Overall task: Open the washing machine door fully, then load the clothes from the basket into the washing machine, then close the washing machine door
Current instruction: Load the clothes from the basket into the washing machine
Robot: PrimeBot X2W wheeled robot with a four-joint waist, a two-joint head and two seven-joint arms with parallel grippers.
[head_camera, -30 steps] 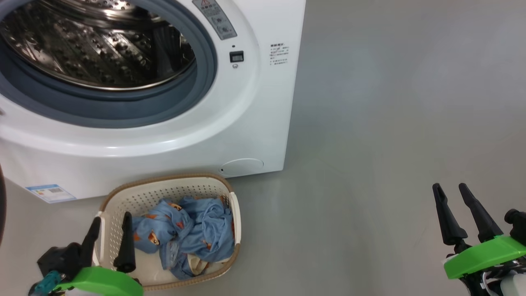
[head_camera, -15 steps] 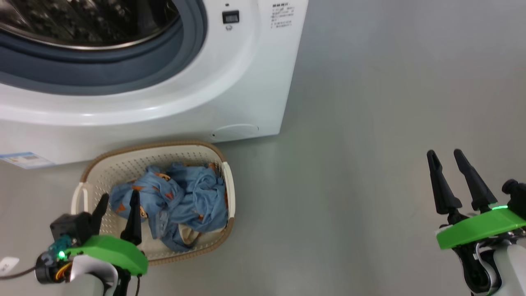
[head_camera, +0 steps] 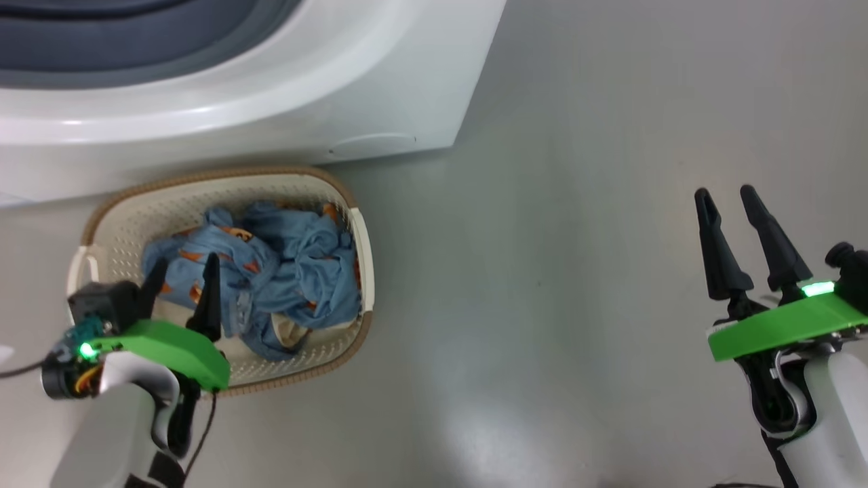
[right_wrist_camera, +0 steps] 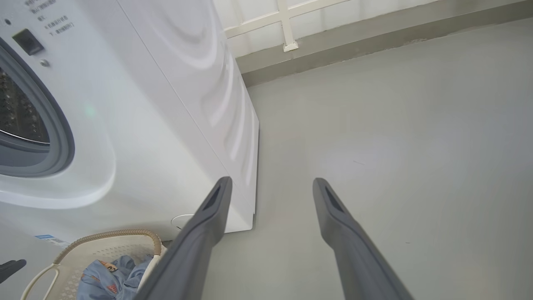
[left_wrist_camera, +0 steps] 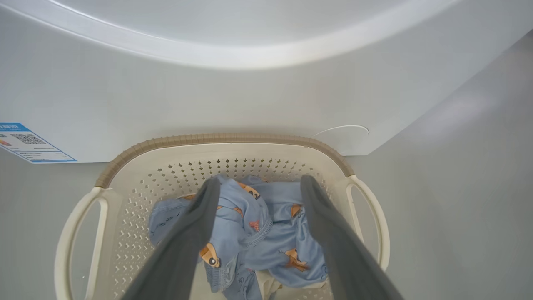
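The white washing machine [head_camera: 380,88] stands on the grey floor [head_camera: 576,271]. It has a grey rubber ring [head_camera: 135,41] around its round hole, and from the right wrist view I can see the shiny metal drum [right_wrist_camera: 16,112] inside. A little blue sticker [left_wrist_camera: 29,143] sits low on its front. The basket [head_camera: 224,177] is on the floor just in front of the machine, near its right corner. It is cream with lots of tiny holes, a brown rim and white handles [left_wrist_camera: 77,233] on its sides. The clothes [head_camera: 291,271] lie bunched up inside the basket. They are soft and light blue with small orange bears, and a bit of cream cloth peeks out at the near side. The left claw [head_camera: 186,259] hangs over the near left part of the basket, spread wide, and the blue clothes show between its two dark fingers. I cannot tell if the tips touch the cloth. The right claw [head_camera: 724,191] is spread apart too, with nothing in it. It is over bare floor, well apart from the basket, off to the right of the machine.
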